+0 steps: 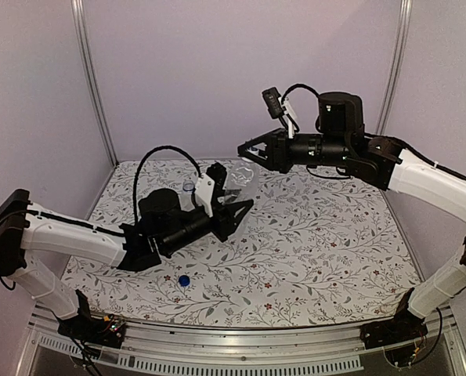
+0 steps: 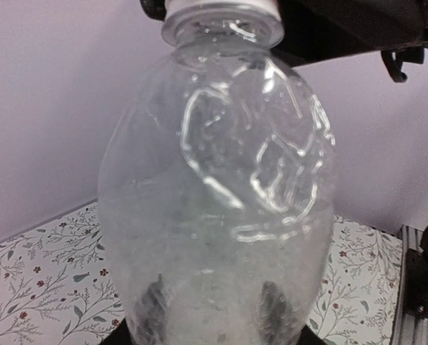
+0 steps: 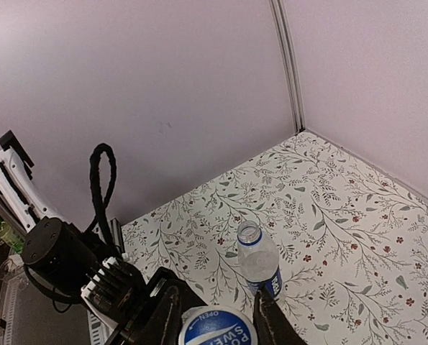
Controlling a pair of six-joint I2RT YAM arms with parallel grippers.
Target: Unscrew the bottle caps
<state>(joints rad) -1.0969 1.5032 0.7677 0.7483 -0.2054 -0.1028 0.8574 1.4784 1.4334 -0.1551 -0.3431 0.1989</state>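
- This was a robot test cell, the kind found in a lab.
- Plain lilac wall panels (image 1: 217, 70) closed it in on three sides, joined by aluminium posts (image 1: 92, 86).
- A left arm (image 1: 68, 235) and a right arm (image 1: 432, 178) were bolted to a metal rail (image 1: 240, 338) at the near edge.
- The worktop (image 1: 319, 235) wore a flowered covering.

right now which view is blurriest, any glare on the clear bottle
Left wrist: the plain bottle fills the frame, soft at its base, glints on its ridges. Right wrist: the near cap slightly soft, the labelled bottle sharp. Top external: even light, some glare on the plain bottle.
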